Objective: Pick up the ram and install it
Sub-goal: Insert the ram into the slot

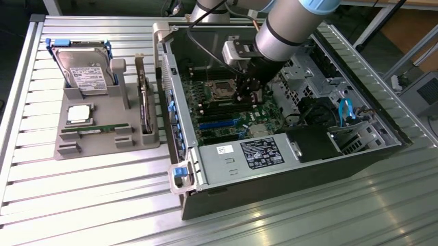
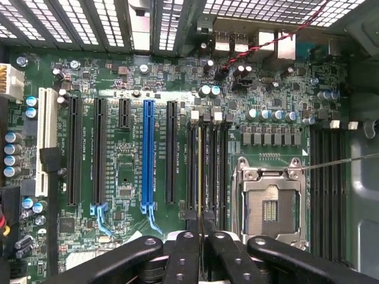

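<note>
The black, bolt-studded gripper (image 2: 201, 228) is nearly closed on the slim green ram stick (image 2: 199, 171), which stands edge-on in a dark memory slot (image 2: 206, 168) beside the silver processor socket (image 2: 269, 204) on the green motherboard (image 2: 124, 171). Good seating calls for level, straight pressure along the narrow slot, both ends latching evenly.

Bright overhead light glares off the slatted table (image 1: 102, 195); the motherboard (image 2: 136, 148) looks evenly lit and sharp.
</note>
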You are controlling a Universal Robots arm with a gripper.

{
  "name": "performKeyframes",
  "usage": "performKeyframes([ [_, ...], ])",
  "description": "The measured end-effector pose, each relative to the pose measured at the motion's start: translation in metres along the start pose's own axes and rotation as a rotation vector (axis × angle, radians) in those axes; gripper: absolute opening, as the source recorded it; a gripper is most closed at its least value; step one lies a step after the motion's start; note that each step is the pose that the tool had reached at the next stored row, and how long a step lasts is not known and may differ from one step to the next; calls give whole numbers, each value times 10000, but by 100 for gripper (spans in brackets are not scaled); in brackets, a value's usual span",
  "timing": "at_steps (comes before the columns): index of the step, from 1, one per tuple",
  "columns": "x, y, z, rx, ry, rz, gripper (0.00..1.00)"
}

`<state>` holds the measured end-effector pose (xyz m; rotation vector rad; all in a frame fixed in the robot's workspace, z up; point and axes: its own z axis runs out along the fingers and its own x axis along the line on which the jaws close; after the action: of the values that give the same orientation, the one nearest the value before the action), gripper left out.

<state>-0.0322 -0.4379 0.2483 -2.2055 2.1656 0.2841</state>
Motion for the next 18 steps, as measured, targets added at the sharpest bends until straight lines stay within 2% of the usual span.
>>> performKeyframes([
  [6,0,32,34,1,20,15,12],
  [10,1,43,46,10,87,83,12],
  [18,5,43,73,15,84,111,12],
])
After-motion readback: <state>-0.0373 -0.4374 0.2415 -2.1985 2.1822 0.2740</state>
